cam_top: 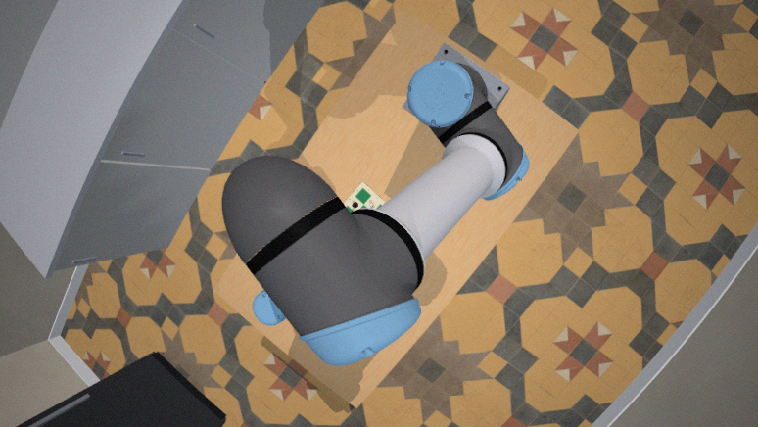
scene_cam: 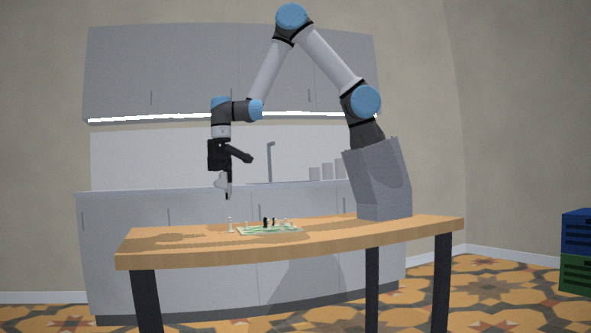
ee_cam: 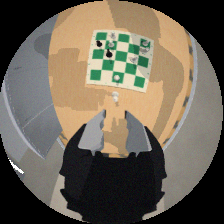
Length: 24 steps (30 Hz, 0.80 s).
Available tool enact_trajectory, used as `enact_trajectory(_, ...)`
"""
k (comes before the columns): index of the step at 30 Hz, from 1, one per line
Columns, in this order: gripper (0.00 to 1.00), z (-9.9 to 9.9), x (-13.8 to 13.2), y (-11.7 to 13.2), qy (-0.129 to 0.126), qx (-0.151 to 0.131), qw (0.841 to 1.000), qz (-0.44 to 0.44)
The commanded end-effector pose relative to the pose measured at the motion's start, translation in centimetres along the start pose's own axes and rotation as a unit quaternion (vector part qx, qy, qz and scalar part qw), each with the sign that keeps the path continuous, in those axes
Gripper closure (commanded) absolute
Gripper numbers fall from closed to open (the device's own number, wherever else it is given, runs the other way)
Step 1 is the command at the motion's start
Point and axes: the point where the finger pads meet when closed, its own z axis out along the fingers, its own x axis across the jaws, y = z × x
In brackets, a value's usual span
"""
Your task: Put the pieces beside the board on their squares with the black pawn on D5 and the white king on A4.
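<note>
Claw (ee_cam: 115, 131): narrowed, gripping nothing, high above white king (ee_cam: 115, 96) beside board (ee_cam: 95, 76). Risk: off-centre descent topples king.

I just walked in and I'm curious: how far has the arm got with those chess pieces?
Done, possibly: two black pieces stand on the green-and-white chessboard, but I cannot read whether one is the pawn on D5. In hand: nothing; the dark hand hangs high, fingers narrowed and empty. Left: the white king stands on the wooden table beside the board.
</note>
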Motion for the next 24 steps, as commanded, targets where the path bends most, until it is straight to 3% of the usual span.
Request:
enact_trajectory(1, 0.75, 0.2, 0.0, 0.1, 0.0, -0.001, 1.0, 0.0)
enact_trajectory(24, 0.75, 3.2, 0.0, 0.1, 0.0, -0.001, 1.0, 0.0)
